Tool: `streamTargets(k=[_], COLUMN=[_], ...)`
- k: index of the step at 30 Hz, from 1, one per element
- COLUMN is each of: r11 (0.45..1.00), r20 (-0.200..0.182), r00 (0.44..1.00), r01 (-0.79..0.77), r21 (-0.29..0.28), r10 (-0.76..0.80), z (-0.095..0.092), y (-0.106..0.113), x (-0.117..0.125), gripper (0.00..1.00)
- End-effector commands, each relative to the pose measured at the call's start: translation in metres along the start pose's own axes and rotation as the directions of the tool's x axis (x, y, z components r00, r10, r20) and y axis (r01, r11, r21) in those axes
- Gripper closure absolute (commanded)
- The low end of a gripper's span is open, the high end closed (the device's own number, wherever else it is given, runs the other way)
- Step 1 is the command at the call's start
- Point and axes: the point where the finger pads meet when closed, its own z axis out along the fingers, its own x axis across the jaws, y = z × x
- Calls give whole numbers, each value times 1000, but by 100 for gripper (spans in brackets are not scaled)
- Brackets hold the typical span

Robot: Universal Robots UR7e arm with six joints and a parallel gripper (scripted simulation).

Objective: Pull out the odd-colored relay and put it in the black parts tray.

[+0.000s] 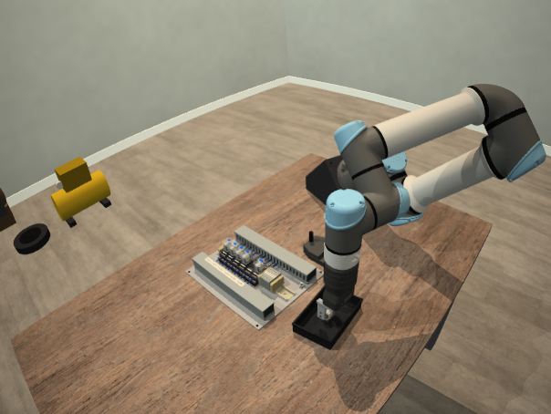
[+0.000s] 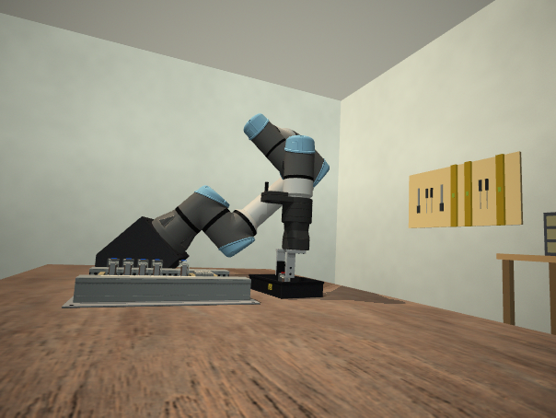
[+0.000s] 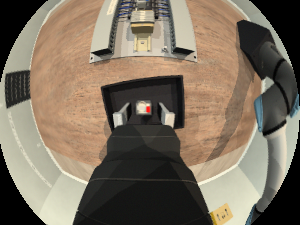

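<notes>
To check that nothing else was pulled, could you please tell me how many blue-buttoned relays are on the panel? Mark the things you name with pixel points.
5: four blue-buttoned grey relays [image 1: 234, 247] [image 2: 135, 267] side by side, one [image 1: 260, 263] [image 2: 184, 268] apart, nearer the black tray [image 1: 311, 334] [image 2: 299, 290] [image 3: 181, 94].

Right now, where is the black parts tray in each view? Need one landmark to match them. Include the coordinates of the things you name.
Top: the black parts tray [image 1: 311, 336] [image 2: 301, 291] [image 3: 181, 94] sits lower right of center, under the gripper [image 1: 332, 315] [image 2: 285, 278] [image 3: 144, 108].
Exterior: right of center, just right of the relay panel [image 1: 255, 323] [image 2: 161, 304] [image 3: 150, 56].
Wrist: mid-frame, below the panel, open fingers over it.
Shared landmark: the relay panel, beside the tray in all three.
</notes>
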Motion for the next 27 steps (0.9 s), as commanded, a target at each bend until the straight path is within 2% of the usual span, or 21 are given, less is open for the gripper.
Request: streamTargets(k=[1,27], r11=[1000,1000], r20=[1,1], r00=[1000,1000], r01=[0,0], r21=[0,0], r10=[0,0], z=[-3,-13], y=[0,0], x=[0,0], gripper=[2,2])
